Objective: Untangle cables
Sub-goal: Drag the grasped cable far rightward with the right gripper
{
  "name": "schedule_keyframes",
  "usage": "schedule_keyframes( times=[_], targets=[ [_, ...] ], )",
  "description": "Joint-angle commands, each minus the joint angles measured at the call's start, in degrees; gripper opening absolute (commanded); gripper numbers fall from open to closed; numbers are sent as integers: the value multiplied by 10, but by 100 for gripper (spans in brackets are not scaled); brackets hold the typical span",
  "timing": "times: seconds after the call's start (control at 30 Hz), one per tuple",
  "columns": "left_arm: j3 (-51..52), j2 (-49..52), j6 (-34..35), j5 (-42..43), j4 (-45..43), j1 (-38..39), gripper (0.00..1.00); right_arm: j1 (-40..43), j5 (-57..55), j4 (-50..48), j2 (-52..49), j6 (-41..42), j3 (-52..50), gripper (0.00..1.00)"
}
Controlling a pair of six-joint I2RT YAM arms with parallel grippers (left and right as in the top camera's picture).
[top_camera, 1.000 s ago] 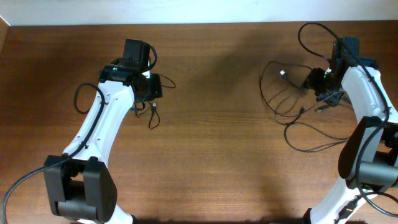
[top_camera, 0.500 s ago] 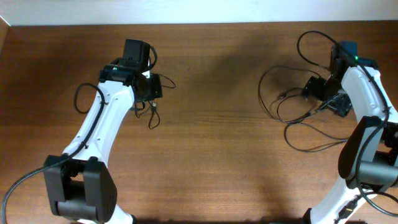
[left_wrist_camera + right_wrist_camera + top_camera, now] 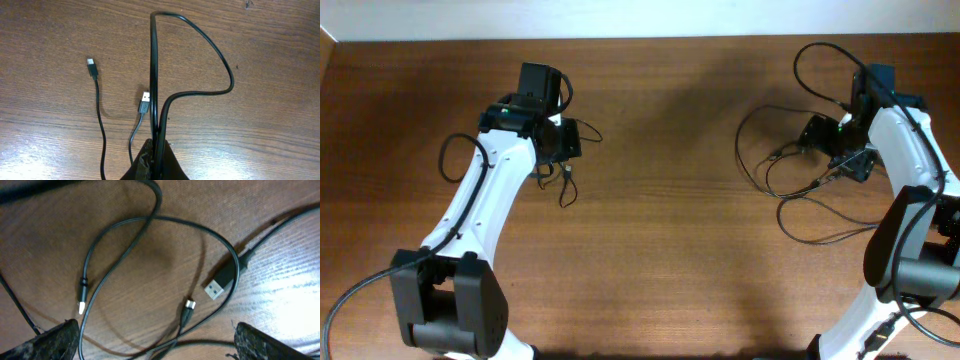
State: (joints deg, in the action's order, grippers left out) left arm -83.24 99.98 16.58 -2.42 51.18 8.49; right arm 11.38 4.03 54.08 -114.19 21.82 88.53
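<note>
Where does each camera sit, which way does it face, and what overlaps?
Overhead: above the brown wooden table, facing straight down; both white arms show.
Left wrist: looks down past the shut left gripper at its clamped thin black cable.
Right wrist: looks down past the open right gripper at tangled thin black cables.
Shared: overhead and right wrist both show that tangle.

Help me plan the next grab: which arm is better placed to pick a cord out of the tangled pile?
Right. The right pincer hangs open directly over the tangled cables. The left pincer is shut on its own cable, well away from that pile.
</note>
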Motion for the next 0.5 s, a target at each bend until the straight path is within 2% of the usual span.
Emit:
schedule_keyframes(
  times=[0.0, 0.23, 0.4, 0.47],
  targets=[
    [4, 4, 7, -4, 0, 0, 2, -1, 3, -12, -13, -3, -6, 98],
    [4, 4, 7, -4, 0, 0, 3, -1, -43, -31, -61, 25, -33, 98],
    [4, 4, 7, -4, -2, 0, 3, -2, 52, -67, -75, 25, -37, 98],
    [4, 4, 7, -4, -1, 0, 3, -5, 57, -90, -75, 25, -37, 98]
  ],
)
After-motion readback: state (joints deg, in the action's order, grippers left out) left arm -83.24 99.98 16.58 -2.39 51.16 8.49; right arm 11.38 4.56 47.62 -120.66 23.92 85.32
